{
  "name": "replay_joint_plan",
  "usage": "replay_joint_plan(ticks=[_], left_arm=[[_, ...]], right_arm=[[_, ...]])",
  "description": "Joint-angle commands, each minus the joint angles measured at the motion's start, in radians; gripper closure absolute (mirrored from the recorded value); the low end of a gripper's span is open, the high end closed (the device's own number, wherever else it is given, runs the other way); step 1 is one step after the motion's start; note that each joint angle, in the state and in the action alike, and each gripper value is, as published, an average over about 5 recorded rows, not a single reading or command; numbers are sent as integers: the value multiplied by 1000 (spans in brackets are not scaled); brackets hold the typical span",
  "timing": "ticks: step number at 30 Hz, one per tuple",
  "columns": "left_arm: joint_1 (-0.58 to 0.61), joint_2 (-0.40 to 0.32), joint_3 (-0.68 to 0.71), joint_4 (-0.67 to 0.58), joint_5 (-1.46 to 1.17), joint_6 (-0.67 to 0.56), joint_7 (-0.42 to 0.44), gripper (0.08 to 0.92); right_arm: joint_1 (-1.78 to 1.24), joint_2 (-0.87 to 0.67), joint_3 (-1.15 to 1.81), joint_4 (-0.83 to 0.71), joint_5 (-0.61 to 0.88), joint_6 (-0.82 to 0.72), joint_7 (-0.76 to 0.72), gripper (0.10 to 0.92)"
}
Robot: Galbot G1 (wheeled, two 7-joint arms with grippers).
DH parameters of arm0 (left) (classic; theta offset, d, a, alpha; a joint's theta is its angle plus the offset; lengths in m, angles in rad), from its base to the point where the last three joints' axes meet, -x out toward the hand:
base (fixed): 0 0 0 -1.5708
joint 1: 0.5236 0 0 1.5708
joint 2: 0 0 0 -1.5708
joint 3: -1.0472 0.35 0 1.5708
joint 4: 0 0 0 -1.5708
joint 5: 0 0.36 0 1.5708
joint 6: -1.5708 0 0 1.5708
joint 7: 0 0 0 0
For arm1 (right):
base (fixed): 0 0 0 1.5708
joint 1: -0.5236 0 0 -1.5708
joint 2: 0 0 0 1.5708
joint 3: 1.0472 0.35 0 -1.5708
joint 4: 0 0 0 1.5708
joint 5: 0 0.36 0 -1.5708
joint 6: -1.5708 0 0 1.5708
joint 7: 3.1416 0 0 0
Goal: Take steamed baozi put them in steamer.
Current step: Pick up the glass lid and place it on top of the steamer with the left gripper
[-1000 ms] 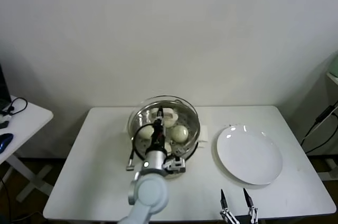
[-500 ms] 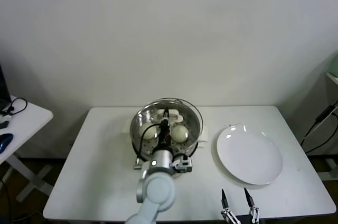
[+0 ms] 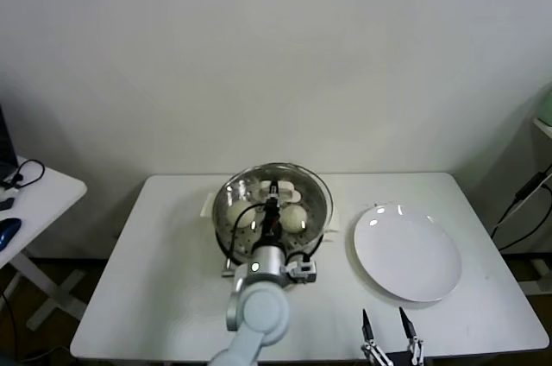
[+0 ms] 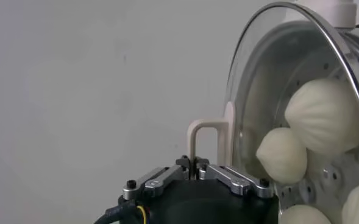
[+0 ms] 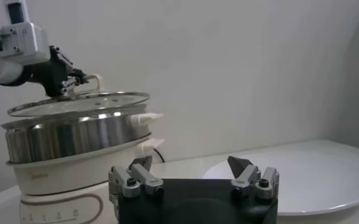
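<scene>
The steamer point(image 3: 321, 211), a shiny steel basket on a cream-white pot base point(image 5: 57, 173), stands mid-table. Steamed baozi point(image 3: 294, 218) lie inside it, seen through the round glass lid point(image 3: 304, 179) that covers the basket. The left wrist view shows the cream buns point(image 4: 325, 115) behind the glass point(image 4: 258, 73). My left gripper point(image 4: 195, 168) is shut on the lid's pale loop handle point(image 4: 203, 129), directly above the steamer's middle point(image 5: 69, 85). The lid point(image 5: 75, 103) sits level at the steel rim; whether it touches is unclear. My right gripper point(image 5: 191, 163) waits open and empty near the table's front edge.
A bare white plate point(image 3: 407, 252) lies to the right of the steamer, just beyond the right gripper. A side desk point(image 3: 34, 198) with cables stands off to the left. The wall runs close behind the table.
My left gripper has carried the glass lid to the right and back, from hanging over the steamer's left side to covering the basket squarely. The right arm has not moved.
</scene>
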Motion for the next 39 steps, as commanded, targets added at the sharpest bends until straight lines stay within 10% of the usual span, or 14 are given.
replay_joint_plan(ticks=[1,39], left_arm=[[0,-4,-4,5,9,0,0,864],[19,-8,-25,26,3,5,-35,864]], right_arm=[[0,0,0,2,1,1,-1,203],[-5,7,2,5,-8,4,-5,203]])
